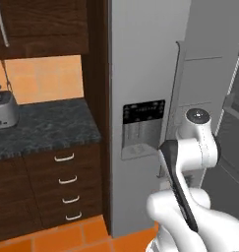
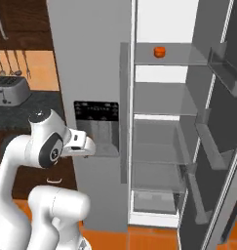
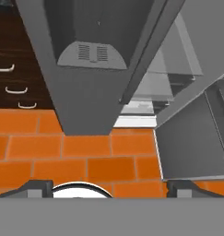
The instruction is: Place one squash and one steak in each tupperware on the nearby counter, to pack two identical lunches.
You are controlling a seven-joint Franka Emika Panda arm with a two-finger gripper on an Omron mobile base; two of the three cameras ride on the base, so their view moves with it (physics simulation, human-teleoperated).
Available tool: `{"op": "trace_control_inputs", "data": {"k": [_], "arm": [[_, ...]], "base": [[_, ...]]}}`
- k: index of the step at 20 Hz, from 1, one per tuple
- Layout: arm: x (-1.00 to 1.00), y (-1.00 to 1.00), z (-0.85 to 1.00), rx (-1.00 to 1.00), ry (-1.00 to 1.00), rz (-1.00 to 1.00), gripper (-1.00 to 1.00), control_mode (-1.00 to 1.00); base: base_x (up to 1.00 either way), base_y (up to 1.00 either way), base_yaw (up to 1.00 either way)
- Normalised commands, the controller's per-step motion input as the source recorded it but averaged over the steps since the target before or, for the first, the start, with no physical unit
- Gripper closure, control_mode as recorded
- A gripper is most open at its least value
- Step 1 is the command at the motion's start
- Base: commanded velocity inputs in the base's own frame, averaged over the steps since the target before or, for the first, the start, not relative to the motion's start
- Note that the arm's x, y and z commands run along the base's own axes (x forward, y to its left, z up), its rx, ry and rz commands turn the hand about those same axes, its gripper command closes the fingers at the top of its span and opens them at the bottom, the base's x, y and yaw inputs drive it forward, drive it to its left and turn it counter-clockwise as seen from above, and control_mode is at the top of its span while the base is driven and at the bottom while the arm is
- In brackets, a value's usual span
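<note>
Up high, round orange squash (image 2: 160, 52) on translucent fridge shelf (image 2: 188, 59).

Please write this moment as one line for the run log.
phase: at open fridge | squash: on top shelf | gripper: open, empty, above orange floor | toaster: on counter

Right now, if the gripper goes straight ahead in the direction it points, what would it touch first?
Probably the orange tiled floor, just before the foot of the fridge. The gripper looks downward, and nothing lies between its fingertips and the tiles, though depth is hard to judge.
</note>
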Motion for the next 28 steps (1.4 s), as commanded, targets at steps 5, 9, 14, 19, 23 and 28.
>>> {"op": "trace_control_inputs", "data": {"k": [5,9,14,19,23,28], "arm": [[0.00,0.00,0.00,0.00,0.00,0.00,-1.00,1.00],[0.00,0.00,0.00,0.00,0.00,0.00,-1.00,1.00],[0.00,0.00,0.00,0.00,0.00,0.00,-1.00,1.00],[0.00,0.00,0.00,0.00,0.00,0.00,-1.00,1.00],[0.00,0.00,0.00,0.00,0.00,0.00,-1.00,1.00],[0.42,0.00,0.13,0.02,0.00,0.00,-1.00,-1.00]], "base": [[0.39,-0.96,-0.13],[0.74,-0.38,0.00],[0.77,-0.08,0.01],[0.10,-0.55,0.00],[0.26,-0.26,0.00],[0.11,0.00,0.00]]}}
